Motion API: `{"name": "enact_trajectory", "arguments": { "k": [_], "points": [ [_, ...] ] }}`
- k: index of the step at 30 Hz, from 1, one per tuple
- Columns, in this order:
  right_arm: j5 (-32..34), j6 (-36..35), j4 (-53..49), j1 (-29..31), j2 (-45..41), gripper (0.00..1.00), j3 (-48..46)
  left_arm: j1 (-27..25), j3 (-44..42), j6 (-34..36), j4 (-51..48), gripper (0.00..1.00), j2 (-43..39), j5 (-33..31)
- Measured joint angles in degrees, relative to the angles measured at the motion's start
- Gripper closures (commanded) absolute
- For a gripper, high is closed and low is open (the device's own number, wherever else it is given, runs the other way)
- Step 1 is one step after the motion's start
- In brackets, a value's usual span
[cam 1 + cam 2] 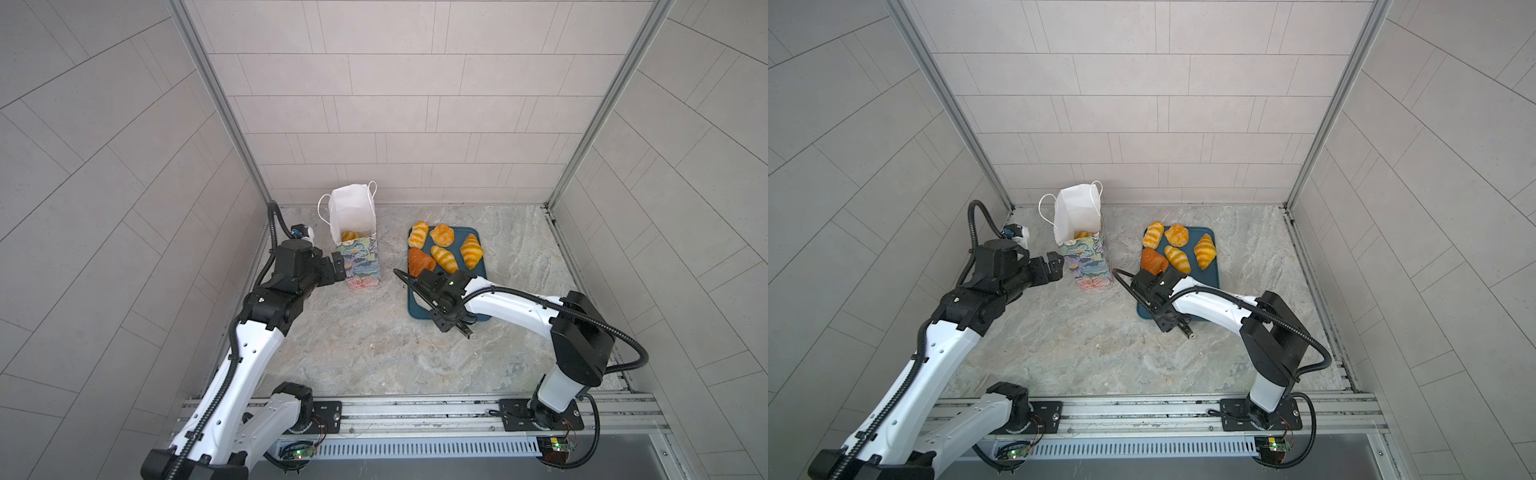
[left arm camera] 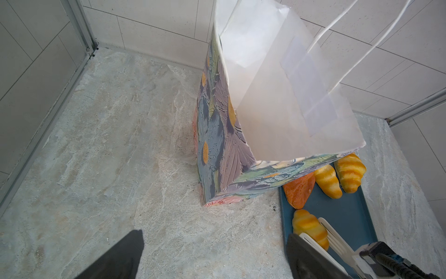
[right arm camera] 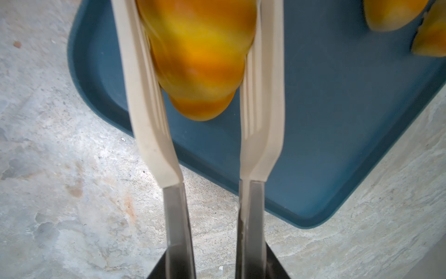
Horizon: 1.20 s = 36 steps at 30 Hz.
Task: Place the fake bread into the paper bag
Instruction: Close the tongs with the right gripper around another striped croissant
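One croissant (image 3: 198, 53) looks clamped in my right gripper (image 2: 311, 228); left gripper (image 1: 338, 266) gapes beside the paper bag (image 1: 361, 266); next I lift it across.

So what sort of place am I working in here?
Probably a mock-up robot test cell, not a real kitchen: tile-look wall panels in an aluminium frame, a slotted mounting rail along the front, and glossy fake bread on a teal tray.

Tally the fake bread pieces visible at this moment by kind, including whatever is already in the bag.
Striped croissants or rolls: 4
Round bun: 1
Darker orange triangular piece: 1
Pastry inside the paper bag, kind unclear: 1
Total: 7 in view
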Motion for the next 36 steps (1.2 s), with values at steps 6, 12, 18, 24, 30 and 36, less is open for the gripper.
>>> {"name": "enact_trajectory", "arguments": {
  "k": [6,12,18,24,30,36],
  "points": [
    [-1.4,-0.6,0.0,-0.7,-1.4,0.64,-0.2,0.0,0.0,0.0,0.0,0.0,-0.3,-0.4],
    [-2.6,-1.6,0.0,-1.7,-4.5,0.64,-1.7,0.0,0.0,0.0,0.0,0.0,-0.4,-0.5],
    [-4.3,-1.9,0.1,-3.7,-9.2,0.63,-4.8,0.0,0.0,-0.1,0.0,0.0,-0.5,-0.8],
    [-5.6,-2.6,0.6,-5.1,-14.0,0.62,-6.3,0.0,0.0,-0.2,0.0,0.0,-1.0,-1.7],
    [-7.5,-3.0,1.6,-6.1,-15.9,0.62,-6.6,-0.2,0.0,-0.2,0.0,0.0,-1.3,-1.7],
    [-10.7,-3.0,2.7,-7.1,-17.0,0.62,-6.6,-0.5,0.0,-0.2,0.0,0.0,-1.2,-1.4]
  ]
}}
